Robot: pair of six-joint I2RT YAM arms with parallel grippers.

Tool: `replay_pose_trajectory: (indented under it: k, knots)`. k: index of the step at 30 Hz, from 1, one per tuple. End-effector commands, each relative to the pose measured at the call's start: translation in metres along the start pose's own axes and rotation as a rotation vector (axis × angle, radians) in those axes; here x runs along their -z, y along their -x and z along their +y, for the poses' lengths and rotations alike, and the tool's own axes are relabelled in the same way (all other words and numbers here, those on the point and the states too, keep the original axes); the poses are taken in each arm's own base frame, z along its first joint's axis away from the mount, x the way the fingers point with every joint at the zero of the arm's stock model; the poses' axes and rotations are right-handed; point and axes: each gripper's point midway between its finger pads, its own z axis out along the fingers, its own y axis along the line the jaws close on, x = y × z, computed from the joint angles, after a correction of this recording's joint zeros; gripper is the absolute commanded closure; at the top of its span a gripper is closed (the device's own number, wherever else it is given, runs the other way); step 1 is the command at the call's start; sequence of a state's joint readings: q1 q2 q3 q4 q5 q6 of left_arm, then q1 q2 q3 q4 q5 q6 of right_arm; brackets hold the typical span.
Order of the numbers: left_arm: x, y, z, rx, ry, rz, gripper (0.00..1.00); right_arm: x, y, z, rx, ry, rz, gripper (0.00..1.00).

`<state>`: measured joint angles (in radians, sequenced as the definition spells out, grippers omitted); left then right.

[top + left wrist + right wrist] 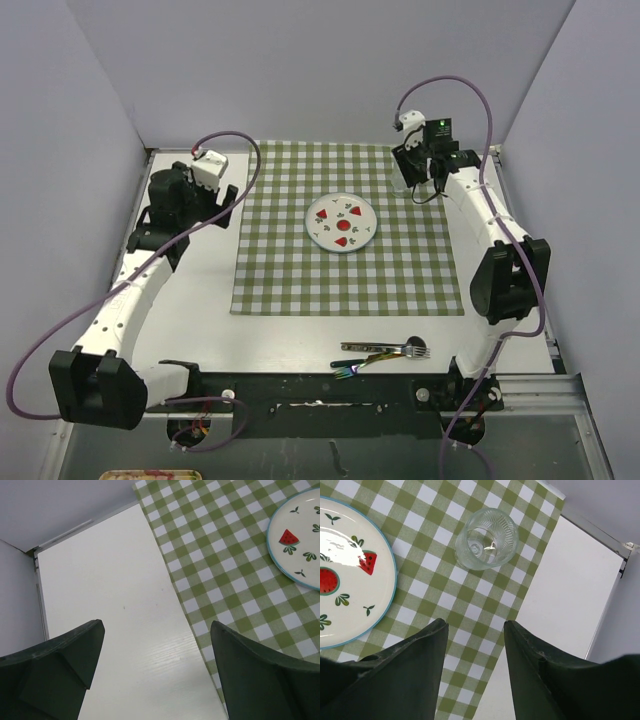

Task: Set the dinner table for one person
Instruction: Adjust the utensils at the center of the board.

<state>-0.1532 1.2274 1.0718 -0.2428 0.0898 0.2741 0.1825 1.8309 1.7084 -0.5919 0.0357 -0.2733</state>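
The dinner table (195,290) is a white top with a green-and-white checked cloth (290,270) spread in its middle. A white plate with watermelon pictures (340,222) lies on the cloth. A clear drinking glass (486,538) stands upright on the cloth's far right corner. My right gripper (475,624) hovers above the cloth just short of the glass, open, with nothing between its fingers. My left gripper (157,625) is open wide over bare table (110,580) left of the cloth, and it is empty. The plate's rim (295,540) shows at that view's right.
A fork (392,348) and a second utensil with an iridescent handle (352,368) lie on the bare table near the front edge, right of centre. Grey walls close in the back and both sides. A metal rail (592,527) runs along the table's edge.
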Motion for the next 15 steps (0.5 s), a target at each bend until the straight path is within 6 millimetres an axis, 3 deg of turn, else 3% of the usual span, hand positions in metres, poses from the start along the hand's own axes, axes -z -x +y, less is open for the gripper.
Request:
replay_pose_trajectory:
  k: [1, 7, 15]
  knots:
    - [0.015, -0.004, 0.013, 0.004, 0.039, -0.02, 0.12, 0.001, 0.024, -0.01, -0.026, -0.002, -0.09, 0.5]
    - [0.017, -0.018, 0.014, 0.044, 0.032, -0.005, 0.12, -0.014, 0.028, -0.005, -0.016, 0.041, -0.093, 0.51]
    - [0.014, -0.016, -0.001, 0.136, -0.057, -0.022, 0.12, -0.03, 0.026, 0.004, -0.057, 0.098, -0.08, 0.53]
